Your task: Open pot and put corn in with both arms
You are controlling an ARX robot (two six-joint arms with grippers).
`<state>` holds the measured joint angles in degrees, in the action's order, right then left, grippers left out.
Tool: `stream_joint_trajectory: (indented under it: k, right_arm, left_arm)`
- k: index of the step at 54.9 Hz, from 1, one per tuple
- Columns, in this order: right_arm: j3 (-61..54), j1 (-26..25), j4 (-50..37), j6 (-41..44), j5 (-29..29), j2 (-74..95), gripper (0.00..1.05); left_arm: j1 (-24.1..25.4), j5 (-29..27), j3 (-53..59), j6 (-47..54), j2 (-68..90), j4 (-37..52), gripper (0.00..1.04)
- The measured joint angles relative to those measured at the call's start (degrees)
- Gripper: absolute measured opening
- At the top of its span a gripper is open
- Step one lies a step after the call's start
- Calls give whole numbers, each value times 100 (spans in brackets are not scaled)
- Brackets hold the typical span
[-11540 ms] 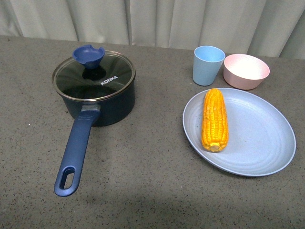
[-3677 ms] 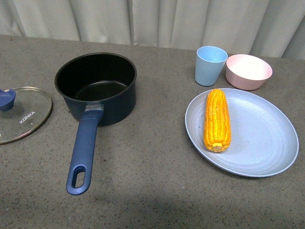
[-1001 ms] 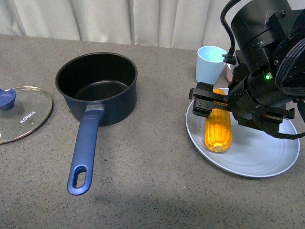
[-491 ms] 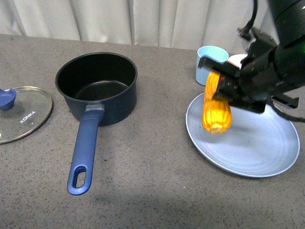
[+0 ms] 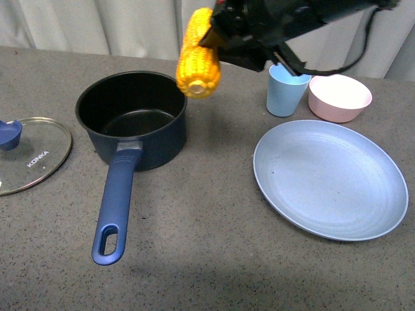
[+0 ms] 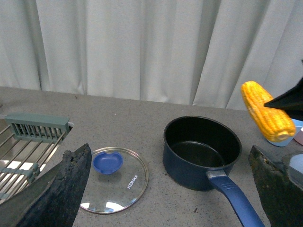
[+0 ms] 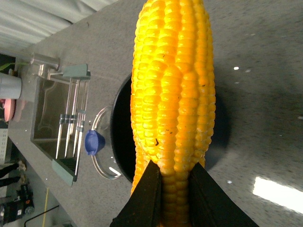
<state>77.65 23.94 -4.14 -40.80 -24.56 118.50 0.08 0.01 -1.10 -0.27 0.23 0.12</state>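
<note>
Corn cob (image 5: 198, 55), yellow-orange with rows of kernels, is held in the air clear of the desk, tilted with its blunt end lowest. It is gripped at its upper part by the jaws of the black right arm (image 5: 292, 19); in the right wrist view the two black fingers (image 7: 142, 201) are seen pressed against opposite sides of the corn cob. The cob hangs above the right side of the dark navy round saucepan (image 5: 133, 123); whether it is directly over the opening cannot be told. The saucepan stands uncovered on the grey speckled desk (image 5: 207, 259), its black inside showing and its long blue handle pointed toward the robot. A round glass lid with a blue knob (image 5: 29, 155) lies flat on the desk, left of the saucepan and apart from it. The left jaws are spread wide, with nothing held between the black fingers (image 6: 66, 189). To the right, a pale blue round plate (image 5: 331, 181) is set, with a pale blue cup (image 5: 285, 91) and a pink bowl (image 5: 338, 97) just behind it.
</note>
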Motion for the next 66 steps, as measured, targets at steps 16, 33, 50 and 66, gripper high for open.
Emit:
stream_joint_trajectory:
  k: [16,33,50,66]
  right_arm:
    - [1340,667,363,-219,127,1021,9]
    - [1661,739,501,-293,201,1300,40]
    - [1287,691,234,-122,562,1152,95]
    - [-1508,461,-1711,2144,3626,-1139,96]
  left_arm:
    - [0,-2,0,0,0,0,98]
    - [0,0,0,0,0,0,98]
    - [0,0,0,0,0,0,98]
    - [0,0,0,0,0,0,98]
